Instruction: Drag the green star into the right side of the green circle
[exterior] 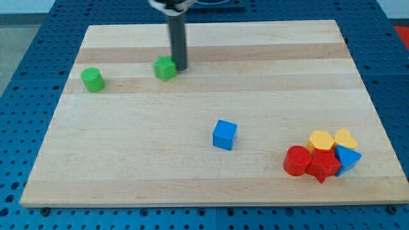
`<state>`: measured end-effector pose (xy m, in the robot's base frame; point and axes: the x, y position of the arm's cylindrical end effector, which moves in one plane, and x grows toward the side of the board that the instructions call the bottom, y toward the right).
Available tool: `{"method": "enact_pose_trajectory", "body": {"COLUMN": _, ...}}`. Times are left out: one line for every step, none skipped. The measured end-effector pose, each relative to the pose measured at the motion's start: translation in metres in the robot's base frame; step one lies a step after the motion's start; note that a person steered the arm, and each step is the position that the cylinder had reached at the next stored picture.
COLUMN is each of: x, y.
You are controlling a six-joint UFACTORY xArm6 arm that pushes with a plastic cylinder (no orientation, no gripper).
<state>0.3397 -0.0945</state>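
- my tip [181,68] touching green star [165,68], on its side away from green circle [93,80]
- no gripper, bare rod
- risk: off-centre push, star spins off

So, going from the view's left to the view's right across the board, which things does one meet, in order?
Green circle → green star → my tip, touching the star's right side → blue cube → red cylinder → the remaining cluster blocks overlap, order unclear.

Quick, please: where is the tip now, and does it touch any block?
My tip: at the right edge of the green star, apparently touching; it has no jaws and holds nothing.
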Motion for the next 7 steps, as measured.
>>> {"method": "enact_pose_trajectory", "body": {"x": 0.019, "y": -0.056}}
{"method": "enact_pose_trajectory", "body": {"x": 0.020, "y": -0.034}}
{"method": "enact_pose_trajectory", "body": {"x": 0.020, "y": -0.002}}
{"method": "enact_pose_trajectory", "body": {"x": 0.038, "y": -0.004}}
{"method": "enact_pose_trajectory", "body": {"x": 0.041, "y": -0.033}}
{"method": "enact_pose_trajectory", "body": {"x": 0.041, "y": -0.046}}
{"method": "enact_pose_trajectory", "body": {"x": 0.039, "y": -0.049}}
